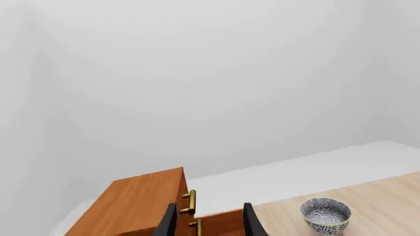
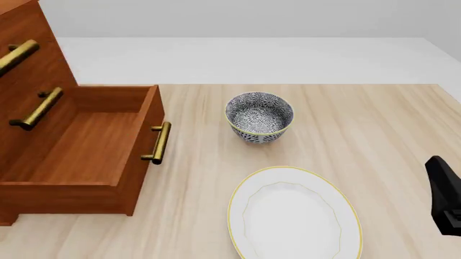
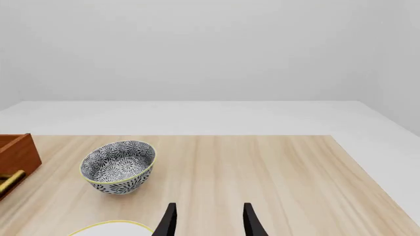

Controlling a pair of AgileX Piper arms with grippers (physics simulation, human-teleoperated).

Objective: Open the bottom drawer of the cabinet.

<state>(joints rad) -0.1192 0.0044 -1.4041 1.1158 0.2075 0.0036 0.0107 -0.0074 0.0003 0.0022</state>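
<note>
The cabinet is seen at the left end of the light wooden counter, its reddish-brown front carrying three brass bar handles. The bottom drawer is pulled well out toward the middle of the counter, its bare wooden inside exposed and its handle facing the bowl. The two upper handles are seen higher on the cabinet front, with those drawers shut.

A blue-and-white patterned bowl is placed upright just beyond the open drawer's front, apart from it. A white plate with a thin yellow rim is laid flat on the near side of the bowl, close to the counter's front edge and clear of the drawer.

The left tool is pictured only in its own wrist view, held above the cabinet with its two dark fingers spread apart and nothing between them; the cabinet top and two brass handles are seen below it, with the bowl off to one side. The right tool is likewise shown with fingers parted and empty, pointed across the counter toward the bowl. In the front view, only a dark part of the right arm is caught at the right edge.
</note>
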